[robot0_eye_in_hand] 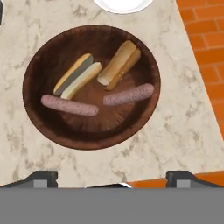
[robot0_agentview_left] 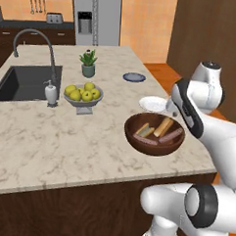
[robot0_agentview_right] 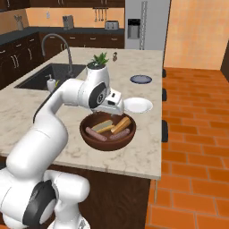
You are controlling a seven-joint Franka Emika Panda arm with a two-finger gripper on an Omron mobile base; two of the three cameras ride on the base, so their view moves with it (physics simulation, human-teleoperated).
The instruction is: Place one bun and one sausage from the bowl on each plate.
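The dark-brown wooden bowl point(robot0_eye_in_hand: 40, 127) sits near the counter's right edge, also seen as the bowl point(robot0_agentview_left: 152, 147) and the bowl point(robot0_agentview_right: 106, 141). In it lie two buns point(robot0_eye_in_hand: 78, 75) point(robot0_eye_in_hand: 119, 64) and two sausages point(robot0_eye_in_hand: 69, 105) point(robot0_eye_in_hand: 129, 94). My gripper point(robot0_eye_in_hand: 114, 178) hovers above the bowl's near rim, open, its fingertips point(robot0_eye_in_hand: 42, 176) far apart with nothing between them. The hand point(robot0_agentview_right: 112, 102) hangs over the bowl. Just beyond the bowl is the white plate point(robot0_agentview_left: 152, 103) point(robot0_agentview_right: 137, 105) point(robot0_eye_in_hand: 122, 4). Farther back lies the dark blue-grey plate point(robot0_agentview_left: 134, 77) point(robot0_agentview_right: 141, 79).
A grey pedestal bowl of yellow-green fruit point(robot0_agentview_left: 83, 96) stands left of the wooden bowl. A soap dispenser point(robot0_agentview_left: 51, 93), a sink point(robot0_agentview_left: 23, 83) and a potted plant point(robot0_agentview_left: 88, 63) are farther left and back. The counter ends right of the bowl, over orange brick floor point(robot0_agentview_right: 192, 134).
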